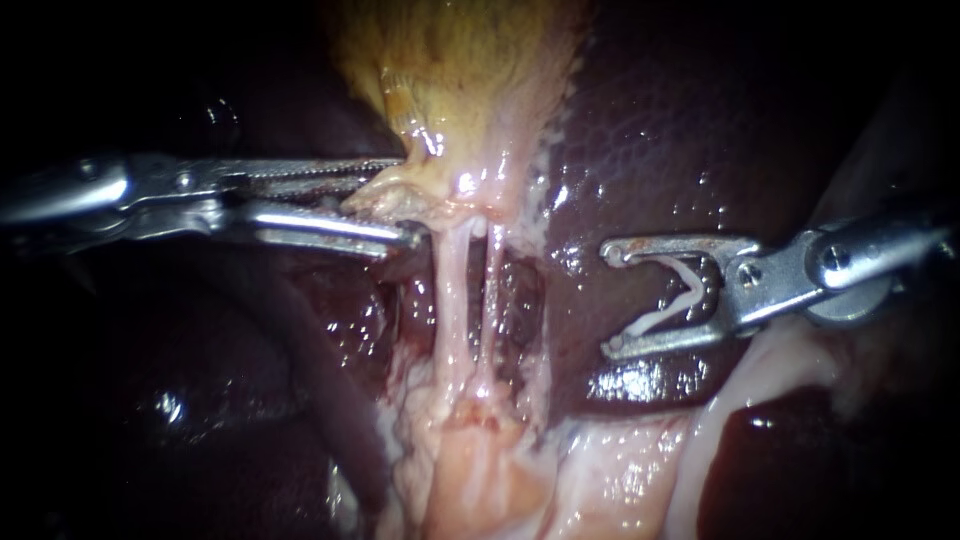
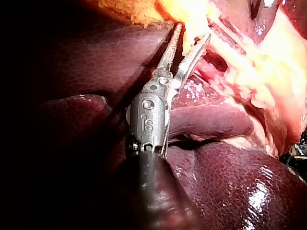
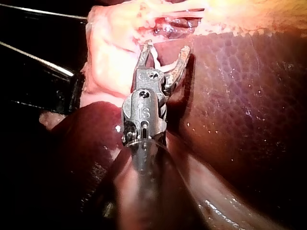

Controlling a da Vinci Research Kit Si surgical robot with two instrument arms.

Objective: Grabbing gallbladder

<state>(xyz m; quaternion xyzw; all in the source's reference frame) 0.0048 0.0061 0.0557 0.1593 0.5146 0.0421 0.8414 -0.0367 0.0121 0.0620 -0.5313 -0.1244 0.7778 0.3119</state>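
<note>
The left instrument (image 1: 408, 202), reaching in from the left edge of the endoscope view, has its jaws open around a pale fold at the bottom lip of the gallbladder (image 1: 460, 60). One toothed jaw lies above the fold and one beneath it, and they stand clearly apart because they have not yet closed on it. The gallbladder, a yellow sac, fills the upper centre of the frame and narrows down to that fold just left of centre. Below the fold, two thin pale tubes (image 1: 455, 300) run straight down the middle of the frame and look taut. The dark liver (image 1: 700, 120) spreads across the right half and lower left.

At centre right, well apart from the tubes, the right instrument (image 1: 612, 300) holds over the liver with its jaws wide. A bent white clip (image 1: 688, 297) is seated between them.

The jaws are still open around the fold, so the grab is not yet made. To do it well, the fold would best sit deeper between the teeth before any pull. The tips should stay on the sac's own wall, above where the tubes begin. Any lift should be slow and away from the liver, since the stretched tubes leave little slack and a jerk could tear them or slip the hold. The lower jaw tip lies near the left-hand tube and needs watching.
</note>
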